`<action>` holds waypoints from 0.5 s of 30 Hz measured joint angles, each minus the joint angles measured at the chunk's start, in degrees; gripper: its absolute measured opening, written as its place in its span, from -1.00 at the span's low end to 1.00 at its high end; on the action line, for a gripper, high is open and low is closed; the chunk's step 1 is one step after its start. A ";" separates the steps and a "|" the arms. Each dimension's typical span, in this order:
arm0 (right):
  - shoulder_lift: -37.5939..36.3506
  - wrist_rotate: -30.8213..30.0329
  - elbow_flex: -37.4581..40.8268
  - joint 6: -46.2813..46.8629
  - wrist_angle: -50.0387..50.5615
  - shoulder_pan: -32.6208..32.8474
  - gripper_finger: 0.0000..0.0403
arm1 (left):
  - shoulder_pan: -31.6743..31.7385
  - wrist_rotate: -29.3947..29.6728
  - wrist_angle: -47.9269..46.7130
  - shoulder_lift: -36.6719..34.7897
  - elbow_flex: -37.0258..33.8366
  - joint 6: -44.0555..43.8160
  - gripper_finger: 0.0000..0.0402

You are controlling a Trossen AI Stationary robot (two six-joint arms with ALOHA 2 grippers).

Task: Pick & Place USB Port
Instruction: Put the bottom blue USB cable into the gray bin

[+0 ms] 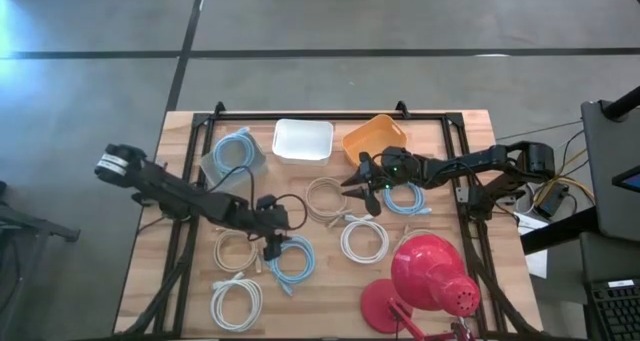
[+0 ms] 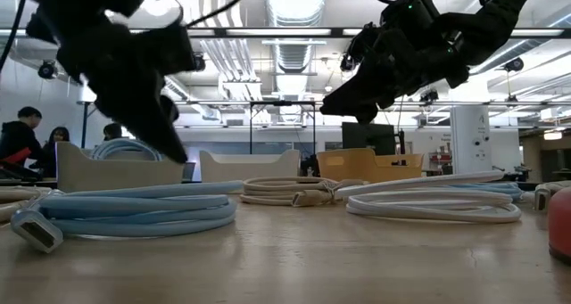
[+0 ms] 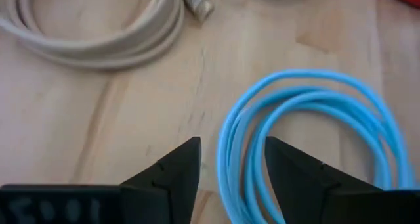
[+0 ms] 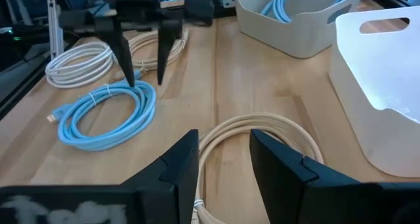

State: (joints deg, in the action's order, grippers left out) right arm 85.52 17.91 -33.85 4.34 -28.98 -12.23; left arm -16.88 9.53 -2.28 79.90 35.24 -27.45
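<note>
A light blue coiled cable [image 1: 292, 261] lies flat on the wooden table near its middle. My left gripper [image 1: 272, 243] is open and hangs low over the coil's left rim. In the left wrist view its fingers [image 3: 231, 142] stand on either side of the rim strands [image 3: 239, 158]. My right gripper [image 1: 355, 189] is open and raised over a beige coiled cable [image 1: 310, 199]. The right wrist view shows that coil [image 4: 262, 121] just beyond its fingers [image 4: 223, 135]. In the low view the right gripper [image 2: 348, 99] is well above the table.
A grey bin holding a blue cable [image 1: 232, 153], a white bin [image 1: 303, 139] and an orange bin [image 1: 375, 138] line the far side. Other coils: white [image 1: 363, 241], blue under the right arm [image 1: 405, 198], beige [image 1: 237, 249], white [image 1: 235, 299]. A red lamp [image 1: 430, 276] stands near right.
</note>
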 joint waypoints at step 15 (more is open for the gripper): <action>0.00 0.00 0.00 -0.04 0.01 0.00 -0.39 | -0.47 -2.37 5.87 11.82 0.83 -2.62 -0.04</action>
State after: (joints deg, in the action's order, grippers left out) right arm 85.52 17.91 -33.85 4.29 -28.97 -12.23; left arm -17.34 7.16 3.59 91.72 36.07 -30.06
